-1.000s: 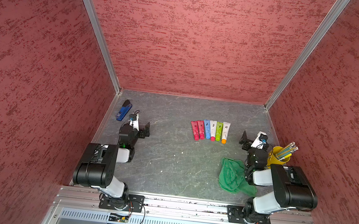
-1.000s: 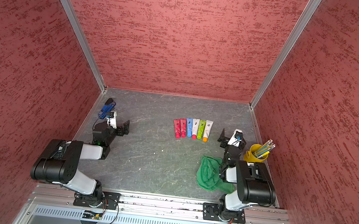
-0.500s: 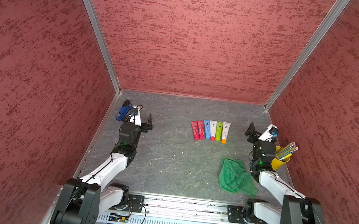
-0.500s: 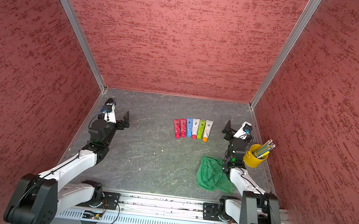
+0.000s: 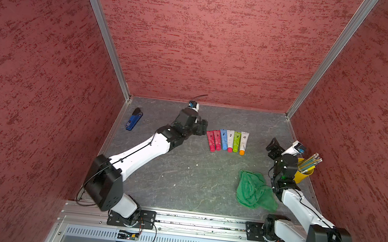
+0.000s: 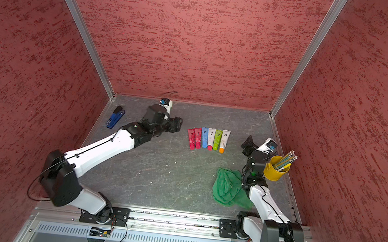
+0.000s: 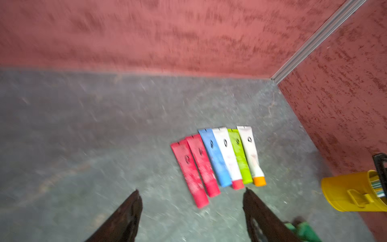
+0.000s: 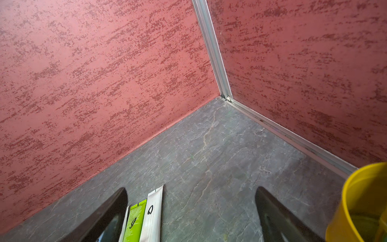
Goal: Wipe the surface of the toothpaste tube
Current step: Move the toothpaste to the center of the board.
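Step in hand: most likely the reach for a tube; the wiping itself is not yet begun, for the green cloth (image 5: 253,192) lies loose on the desk (image 5: 182,174), in no grip

Task's thing: six toothpaste tubes (image 5: 229,140) lie flat in one row, side by side and touching, caps towards the robot; which of them is meant I cannot tell

Left pincer (image 5: 203,127): jaws apart at a middling gap, nothing between them

Right pincer (image 5: 274,147): jaws wide, empty

Tube against left pincer: the outer red tube (image 5: 211,140) is the nearest; the pincer is still well above it, on the free side away from the row, and does not touch it; the wrist view is blurred

Tubes against right pincer: near the row's other end, apart from the white tube with the orange cap; the cloth lies beside that arm's forearm

Doing it well: take one tube only; straddle the outer red tube across its width, one finger on the free side, the other eased into the seam with its neighbour; lift it straight, so the row stays put; seize the cloth by a raised fold

Bystanders: yellow cup (image 5: 304,175) close by the right arm; blue stapler (image 5: 134,122) well apart
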Robot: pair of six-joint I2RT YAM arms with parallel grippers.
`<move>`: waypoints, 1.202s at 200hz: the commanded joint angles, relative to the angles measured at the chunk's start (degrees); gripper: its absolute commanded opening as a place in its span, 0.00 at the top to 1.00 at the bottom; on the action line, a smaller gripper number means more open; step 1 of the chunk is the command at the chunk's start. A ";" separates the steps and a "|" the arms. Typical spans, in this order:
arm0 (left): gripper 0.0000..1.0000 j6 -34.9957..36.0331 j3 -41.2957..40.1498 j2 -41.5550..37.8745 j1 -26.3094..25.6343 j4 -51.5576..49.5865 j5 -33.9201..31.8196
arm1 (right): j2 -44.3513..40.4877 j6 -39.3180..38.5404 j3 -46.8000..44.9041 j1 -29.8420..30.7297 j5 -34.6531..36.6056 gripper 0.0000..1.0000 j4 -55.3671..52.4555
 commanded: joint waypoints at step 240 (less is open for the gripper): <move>0.49 -15.95 20.05 34.58 -5.15 -13.77 -3.44 | 2.75 0.72 2.12 0.05 -3.52 0.13 -1.71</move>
